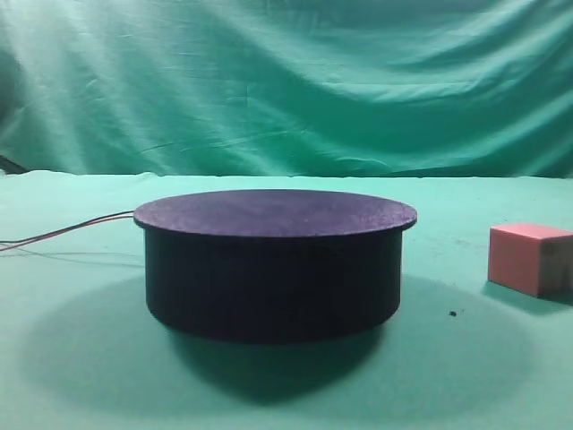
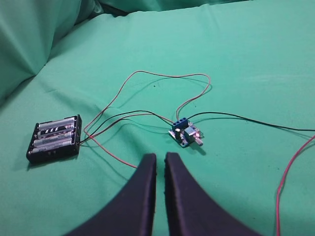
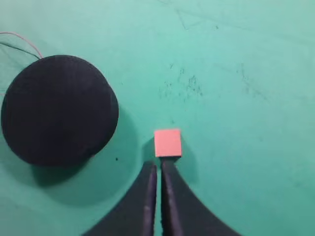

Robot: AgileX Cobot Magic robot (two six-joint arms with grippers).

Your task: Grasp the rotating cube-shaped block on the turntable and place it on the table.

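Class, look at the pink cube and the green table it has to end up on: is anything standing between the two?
Nothing visible does. The cube already sits on the green table, off the black turntable and apart from it. The right gripper is shut just beside the cube, not holding it.

One turntable (image 1: 273, 213), one cube-shaped block (image 1: 528, 258), one battery holder (image 2: 54, 138), one circuit board (image 2: 184, 132).

The green table (image 1: 72, 376) has a big black turntable (image 1: 273, 264), a pink block (image 1: 528, 258), a battery box (image 2: 54, 138) and thin wires (image 2: 162, 76) on it.
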